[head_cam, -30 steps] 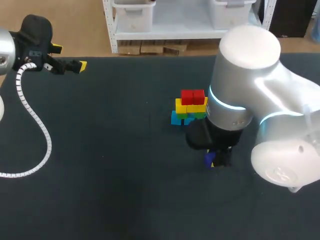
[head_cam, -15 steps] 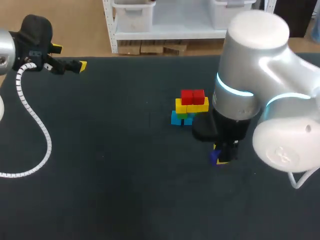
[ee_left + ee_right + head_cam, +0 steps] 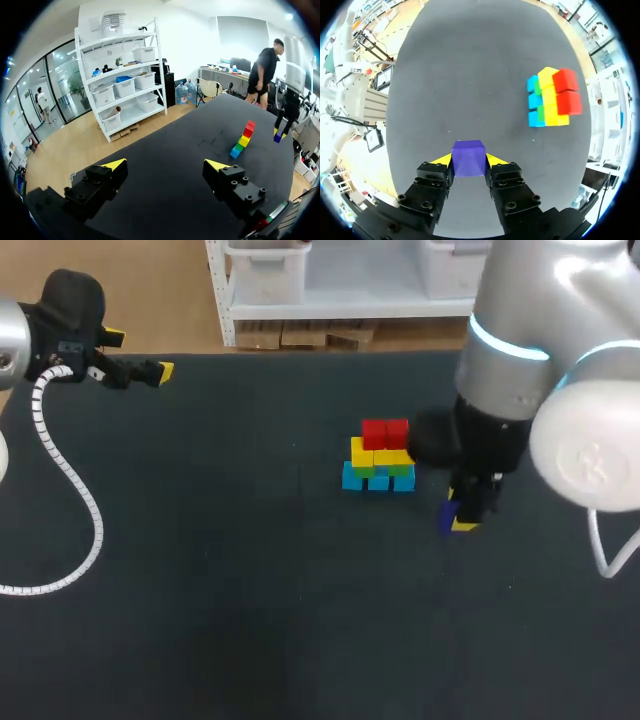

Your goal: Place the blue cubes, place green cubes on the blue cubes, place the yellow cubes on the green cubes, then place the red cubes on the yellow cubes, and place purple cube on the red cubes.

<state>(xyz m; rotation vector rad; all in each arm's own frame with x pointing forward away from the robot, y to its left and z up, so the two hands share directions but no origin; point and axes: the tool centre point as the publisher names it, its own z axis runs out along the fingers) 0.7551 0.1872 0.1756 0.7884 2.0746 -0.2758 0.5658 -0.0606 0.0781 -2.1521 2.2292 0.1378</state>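
- The right end effector (image 3: 468,161) is clamping the purple cube (image 3: 468,156) between its two yellow tips, from both sides, and is holding it off the table (image 3: 230,560), beside the stack and apart from it.
- In the head view, the right arm's wrist is covering most of that cube. Only a dark blue-purple sliver is showing next to a yellow tip.
- The stack is standing near the table's middle. The red cubes (image 3: 385,432) are sitting on top, the yellow cubes (image 3: 380,453) are lying under them, and the blue cubes (image 3: 372,480) are resting on the table.
- The green cubes (image 3: 400,469) are showing only as thin strips between yellow and blue, so their number is hard to make out.
- The left end effector (image 3: 165,167) is hanging wide open with nothing between its fingers, near the table's far left corner and well apart from the stack.
- The head view's edge is cutting off most of the left arm. A white ribbed cable (image 3: 98,530) is looping from it over the table.
- In the left wrist view, the stack is appearing tiny and far ahead of the fingers, with single cubes too small to separate.
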